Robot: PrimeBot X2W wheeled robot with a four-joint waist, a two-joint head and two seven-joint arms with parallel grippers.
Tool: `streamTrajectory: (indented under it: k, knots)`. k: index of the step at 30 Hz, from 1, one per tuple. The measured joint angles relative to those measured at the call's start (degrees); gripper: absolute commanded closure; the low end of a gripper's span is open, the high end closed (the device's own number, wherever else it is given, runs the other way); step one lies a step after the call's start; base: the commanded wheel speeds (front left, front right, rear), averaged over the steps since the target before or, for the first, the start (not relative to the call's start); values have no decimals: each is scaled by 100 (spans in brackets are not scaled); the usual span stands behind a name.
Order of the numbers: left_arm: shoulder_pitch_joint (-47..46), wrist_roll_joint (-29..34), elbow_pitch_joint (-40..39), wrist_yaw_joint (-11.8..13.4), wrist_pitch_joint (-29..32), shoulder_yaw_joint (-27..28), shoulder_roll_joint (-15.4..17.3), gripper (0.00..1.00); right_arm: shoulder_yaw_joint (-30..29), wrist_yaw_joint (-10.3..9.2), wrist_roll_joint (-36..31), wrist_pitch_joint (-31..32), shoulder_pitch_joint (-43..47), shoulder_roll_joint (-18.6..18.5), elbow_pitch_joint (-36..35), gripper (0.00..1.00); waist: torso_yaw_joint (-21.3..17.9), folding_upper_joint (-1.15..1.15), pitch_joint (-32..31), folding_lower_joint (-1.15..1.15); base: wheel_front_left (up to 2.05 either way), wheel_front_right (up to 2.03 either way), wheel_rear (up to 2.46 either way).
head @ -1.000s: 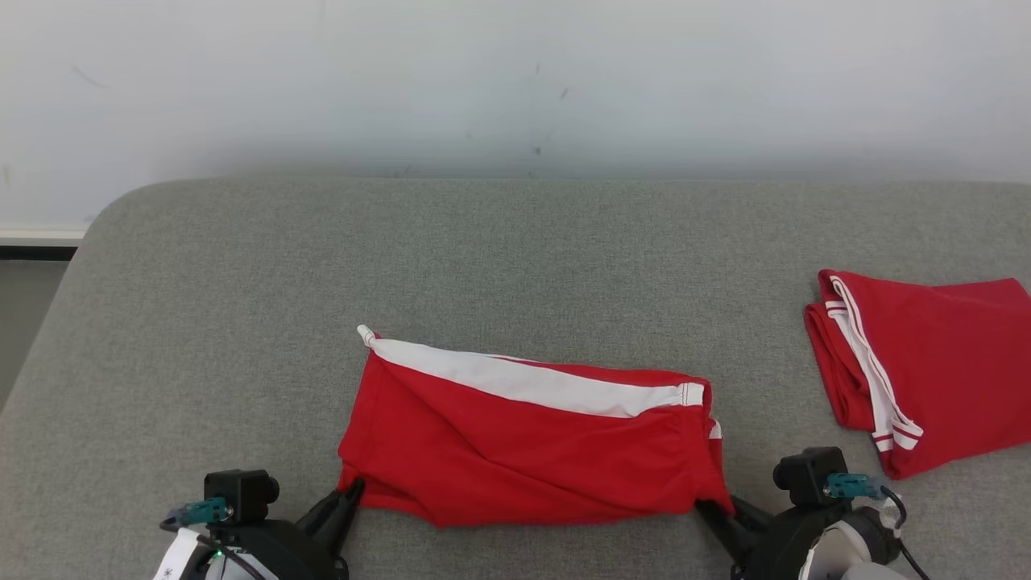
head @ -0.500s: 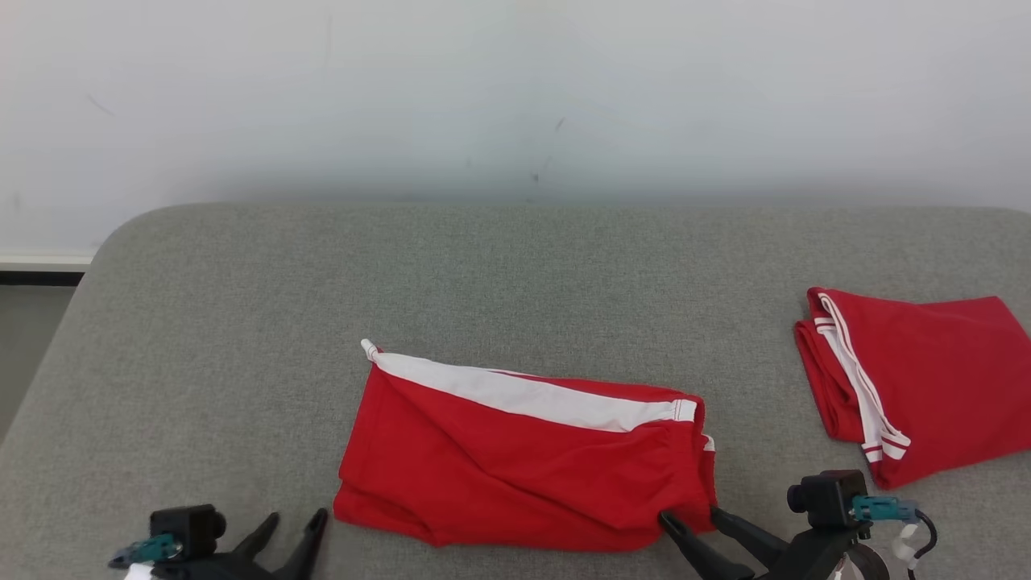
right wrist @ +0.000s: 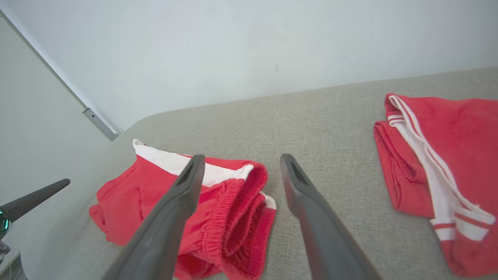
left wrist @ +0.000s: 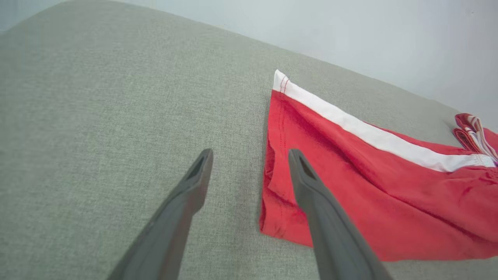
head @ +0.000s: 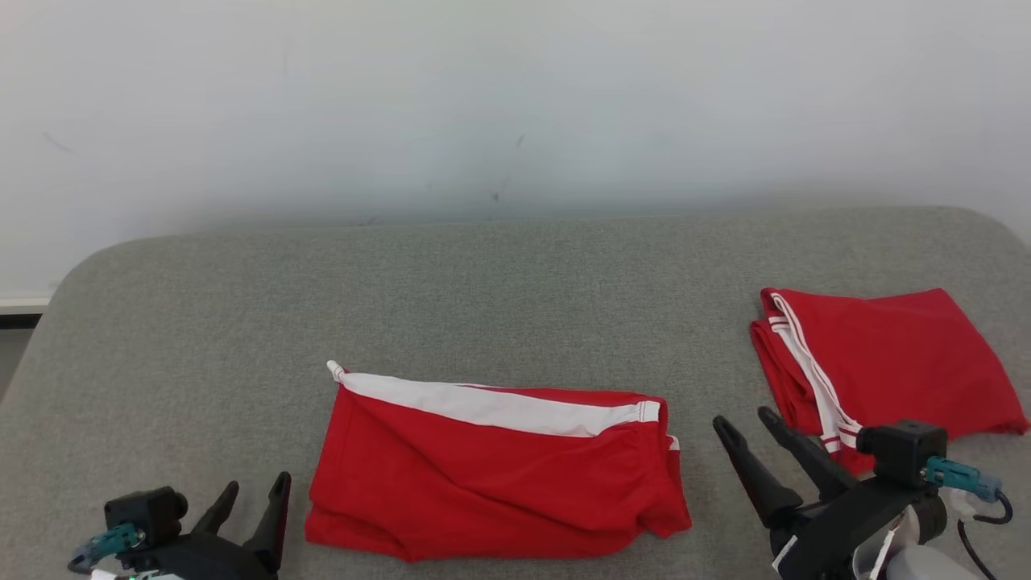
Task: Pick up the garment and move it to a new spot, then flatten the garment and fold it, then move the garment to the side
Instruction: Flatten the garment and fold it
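A pair of red shorts [head: 495, 475] with a broad white side stripe lies folded into a rough rectangle on a grey woven cushion [head: 483, 290], in the near middle of the head view. The stripe runs along the far edge of the shorts and ends in a small upturned white corner at their far left. A few soft creases cross the red cloth, and the near edge shows stacked layers. The left gripper [head: 258, 483] sits just left of the shorts' near left corner, apart from the cloth, its two dark fingers spread and holding nothing. In the left wrist view the finger on that view's right overlaps the shorts' left edge, though whether it touches the fabric cannot be told. The right gripper [head: 741, 416] stands to the right of the shorts with a strip of grey cushion between them, its jaws likewise parted and empty. In the right wrist view the gathered elastic end of the shorts shows in bunched layers beside the finger on that view's left. Further right of the shorts — well apart from them, just beyond the right gripper — lies a second red garment [head: 886, 354], folded, with thin white stripes along its left edge. Behind the shorts, past the cushion's rounded far edge, rises a plain pale wall [head: 515, 97] with a few faint marks.
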Motion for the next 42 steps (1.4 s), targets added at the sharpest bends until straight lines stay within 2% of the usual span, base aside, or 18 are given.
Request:
streamTrajectory:
  k: [6,13,21,25,31,37,42]
  knots:
    - [235,246,-450,147,-7,404,88,0,-142,-293,-238,-299,0,-13,-104,0,-202,0,-48,0,0,0,0]
    - [590,622,-942,243,-8,907,70,0,-325,-769,-779,-465,-10,-105,-146,0,-424,0,-79,0,0,0,0]
    - [796,1110,-1234,243,-8,1182,-78,0,-426,-872,-1013,-515,47,-98,-163,0,-572,0,-85,1,0,0,0]
    - [886,1321,-1277,248,-8,1389,-54,0,-613,-938,-1076,-521,122,-93,-174,0,-587,0,-77,0,0,0,0]
    - [960,1868,-1059,249,-8,1707,-78,0,-667,-977,-1361,-522,127,-94,-126,0,-596,0,-56,0,0,0,0]
    - [1116,2193,-982,249,-8,2089,-359,0,-795,-1024,-1588,-523,125,-10,-60,0,-601,0,-31,0,0,0,0]
    - [1121,2406,-993,249,-8,2293,-459,0,-913,-1042,-1664,-524,131,92,-43,0,-573,0,-9,1,0,0,0]
